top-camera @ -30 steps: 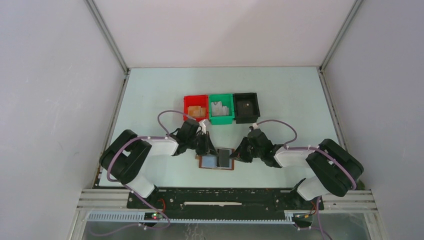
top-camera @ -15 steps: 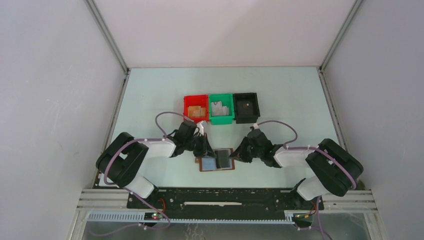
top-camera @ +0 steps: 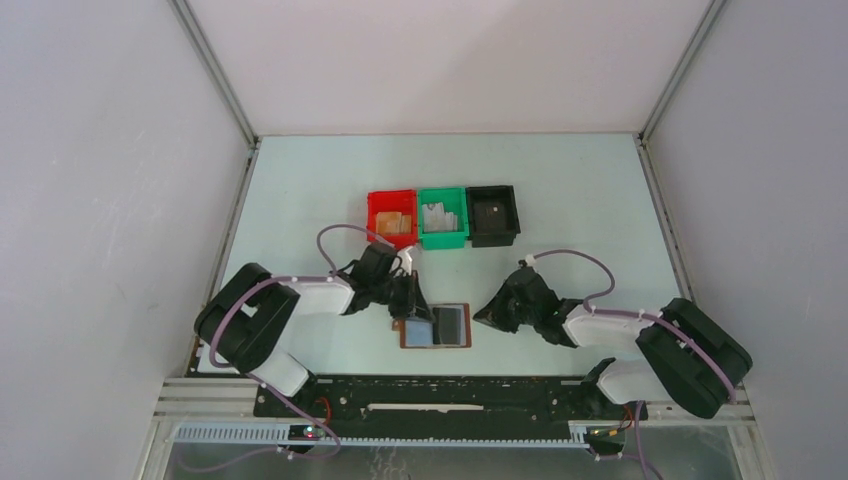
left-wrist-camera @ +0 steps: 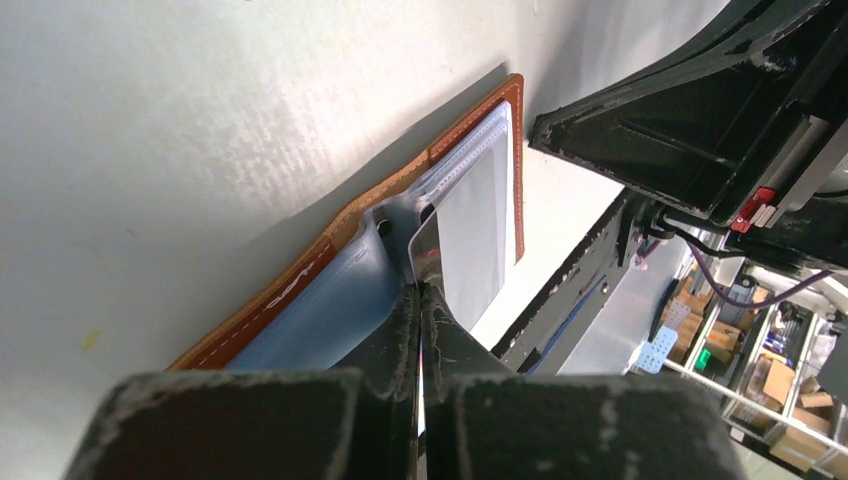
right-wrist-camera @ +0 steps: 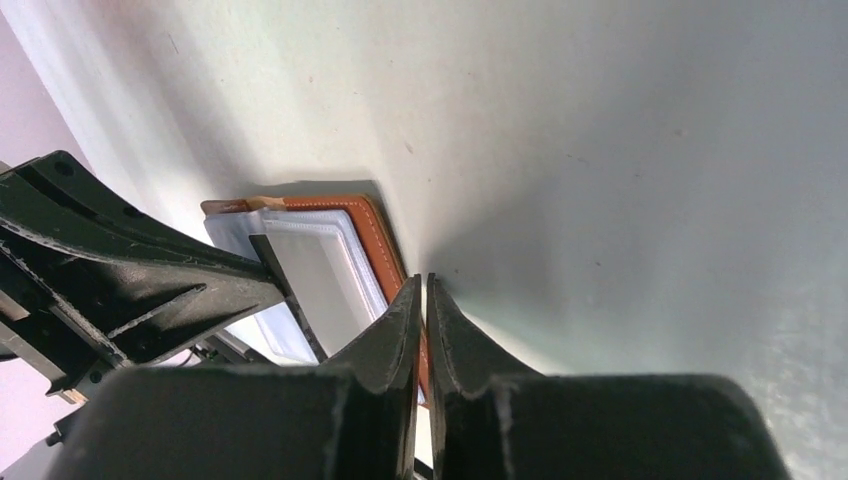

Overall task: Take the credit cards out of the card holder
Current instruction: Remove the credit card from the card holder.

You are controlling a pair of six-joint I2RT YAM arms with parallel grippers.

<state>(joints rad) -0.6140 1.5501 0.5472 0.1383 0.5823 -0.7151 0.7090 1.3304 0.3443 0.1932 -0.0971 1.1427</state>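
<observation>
The card holder (top-camera: 407, 333) lies open on the table, brown leather rim (left-wrist-camera: 290, 285) (right-wrist-camera: 375, 240) round light blue-grey faces. A dark grey credit card (top-camera: 451, 322) sits on its right panel, looking pale and shiny under clear plastic in the wrist views (left-wrist-camera: 480, 220) (right-wrist-camera: 315, 275). My left gripper (top-camera: 411, 303) is shut, its tips (left-wrist-camera: 420, 288) down at the holder's middle fold by the card's edge. My right gripper (top-camera: 484, 316) is shut to a hairline slit with nothing seen in it. Its tips (right-wrist-camera: 422, 282) hang just off the holder's right edge.
Three square bins stand in a row behind the holder: red (top-camera: 392, 243) with tan blocks, green (top-camera: 443, 241) with pale pieces, black (top-camera: 494, 238). The black rail of the arm bases (top-camera: 450, 395) runs along the near edge. Grey walls enclose the table.
My right gripper has drawn back to the right, away from the holder's right edge. The holder has slid slightly toward the near edge. My left gripper stays at the fold.
</observation>
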